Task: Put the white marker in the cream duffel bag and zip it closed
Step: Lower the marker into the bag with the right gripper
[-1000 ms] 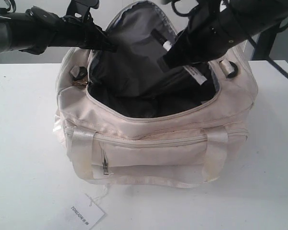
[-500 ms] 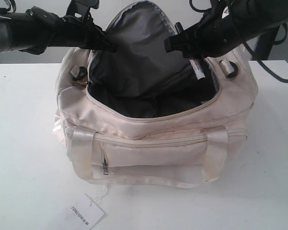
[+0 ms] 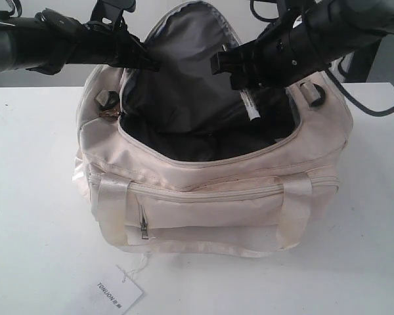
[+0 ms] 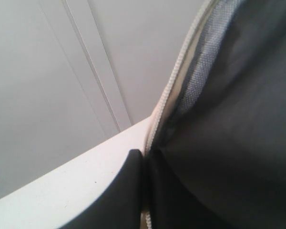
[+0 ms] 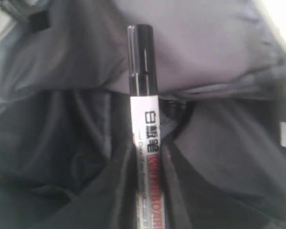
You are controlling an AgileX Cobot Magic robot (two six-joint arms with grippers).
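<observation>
The cream duffel bag stands on the white table with its top flap raised and its dark lining showing. My left gripper is shut on the flap's zip edge at the bag's left side; in the left wrist view two black fingers pinch that edge. My right gripper is over the opening, shut on the white marker. The marker hangs down into the bag's mouth. In the right wrist view the marker sticks out between the dark fingers, black cap toward the lining.
A white paper tag printed TONIJON lies on the table in front of the bag. A gold keychain hangs at the bag's left end and a strap ring at the right. Both arms reach to the bag from opposite sides.
My right gripper has moved left with the marker, from the bag's right side toward the middle of the opening. The left gripper keeps holding the flap in the same place.
</observation>
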